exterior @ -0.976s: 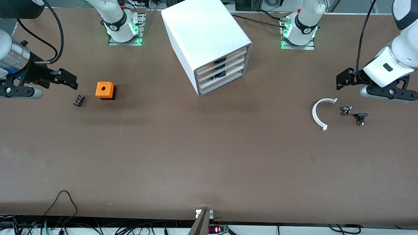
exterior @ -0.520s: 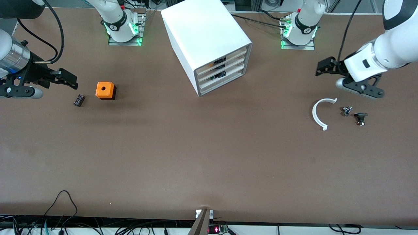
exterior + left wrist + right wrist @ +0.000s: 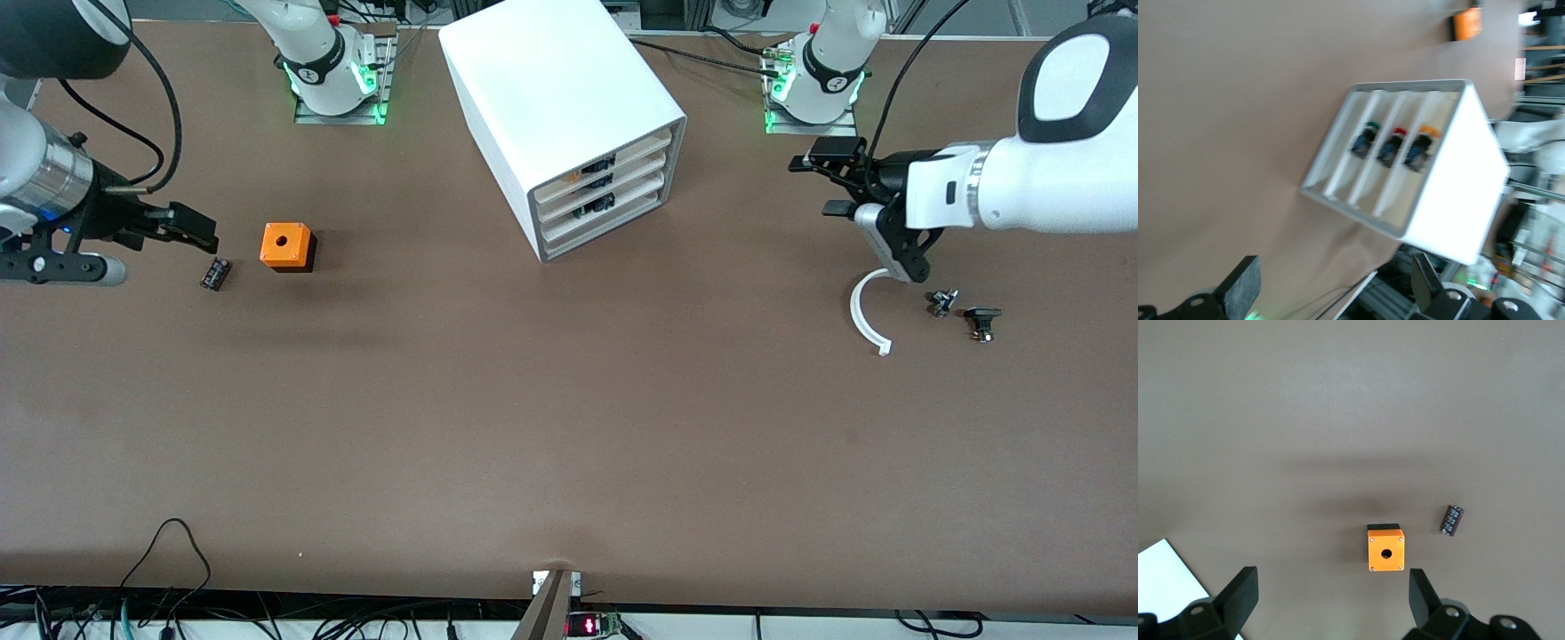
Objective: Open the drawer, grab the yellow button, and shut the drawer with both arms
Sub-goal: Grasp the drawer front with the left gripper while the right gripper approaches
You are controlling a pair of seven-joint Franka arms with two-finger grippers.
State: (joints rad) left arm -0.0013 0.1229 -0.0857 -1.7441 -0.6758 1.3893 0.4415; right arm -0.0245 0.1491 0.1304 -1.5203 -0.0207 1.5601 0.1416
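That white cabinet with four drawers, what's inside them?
Each of the upper three drawers of the cabinet holds one push button: the top drawer the orange-capped button, the next two a red-capped and a green-capped one. The drawers' depths stay hidden.

The left tool (image 3: 1331, 287) shows only its fingertips, and the cabinet's (image 3: 1168, 577) corner is cropped.

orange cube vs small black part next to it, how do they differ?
The orange cube is bigger and boxy, standing on a black base with a round hole in its upper face; the black part is a small dark cylinder lying on its side. The cube sits nearer the cabinet; the black part lies toward the right arm's end. Both rest loose on the table, untouched.
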